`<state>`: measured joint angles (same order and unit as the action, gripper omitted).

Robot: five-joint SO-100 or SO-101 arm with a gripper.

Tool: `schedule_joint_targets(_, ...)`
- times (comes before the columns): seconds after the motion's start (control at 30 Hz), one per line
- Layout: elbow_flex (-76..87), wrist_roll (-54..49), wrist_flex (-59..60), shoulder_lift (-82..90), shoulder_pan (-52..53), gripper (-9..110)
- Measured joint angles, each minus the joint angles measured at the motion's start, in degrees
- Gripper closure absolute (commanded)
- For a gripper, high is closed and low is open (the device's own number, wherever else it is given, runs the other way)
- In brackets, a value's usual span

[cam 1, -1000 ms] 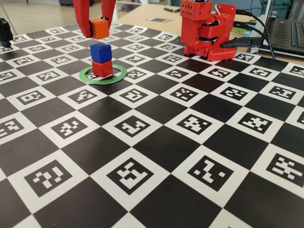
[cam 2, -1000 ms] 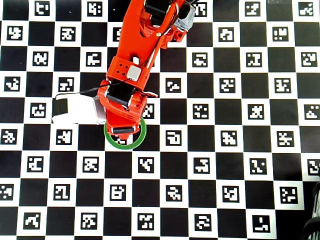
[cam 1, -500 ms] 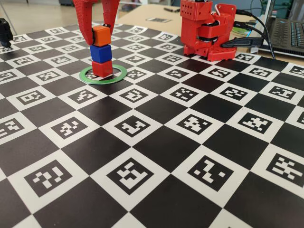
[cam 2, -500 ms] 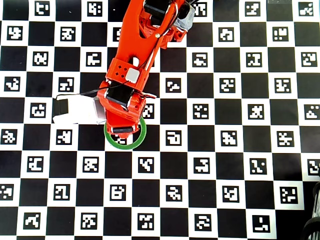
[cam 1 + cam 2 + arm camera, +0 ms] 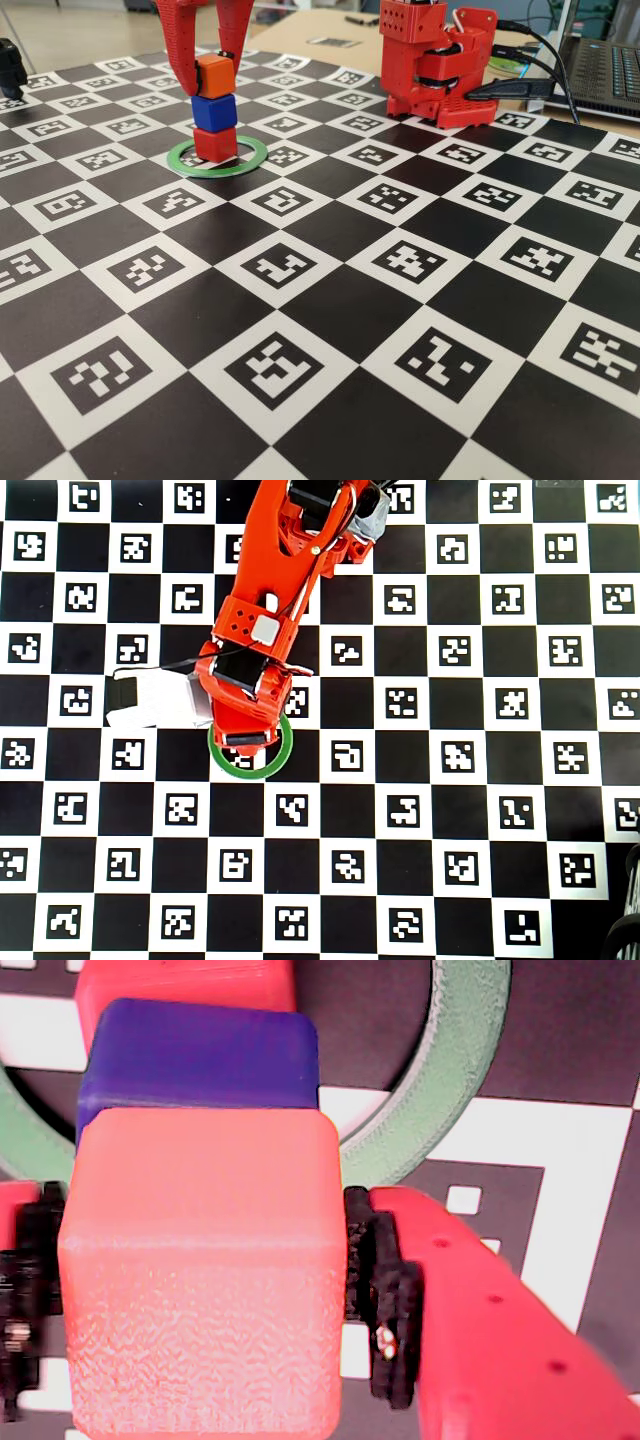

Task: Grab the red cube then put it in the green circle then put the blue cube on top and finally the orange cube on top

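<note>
Orange cube (image 5: pixel 214 76) sits on top of the blue cube (image 5: pixel 213 112), which sits on the red cube (image 5: pixel 215 144): a three-high stack inside the green ring (image 5: pixel 250 157), far left on the board in the fixed view. Cubes are matte plastic with square edges; the wrist view shows a fine grain on the orange face (image 5: pixel 200 1290) and rounded corners on the blue one (image 5: pixel 200 1055) beneath it. Ring is thin, flat, slightly rough (image 5: pixel 455 1070). Stack leans little, if at all; edges roughly aligned.

Gripper (image 5: pixel 209 75) straddles the orange cube, red printed fingers either side. In the wrist view the black pad (image 5: pixel 385 1300) lies against the cube's right side; jaws closed on the orange cube.

Overhead, the arm (image 5: pixel 270 610) covers the stack; only the ring's near arc (image 5: pixel 250 770) shows.

Board (image 5: pixel 330 300): black and white checks with square coded markers. Red arm base (image 5: pixel 435 65) stands far right.
</note>
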<state>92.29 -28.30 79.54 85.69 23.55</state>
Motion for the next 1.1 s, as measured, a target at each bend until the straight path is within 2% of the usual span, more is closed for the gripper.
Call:
schedule_joint_targets(0.2, 0.0, 0.0, 2.0, 0.0, 0.0, 59)
schedule_joint_targets(0.53, -5.0, 1.0, 10.2, 7.8, 0.0, 59)
schedule_joint_targets(0.77, -2.3, 3.8, 7.2, 20.0, -1.8, 59)
schedule_joint_targets(0.93, 11.7, 1.4, -0.4, 34.6, -6.6, 65)
schedule_joint_targets(1.1, 26.5, -6.4, -6.9, 48.3, -12.5, 82)
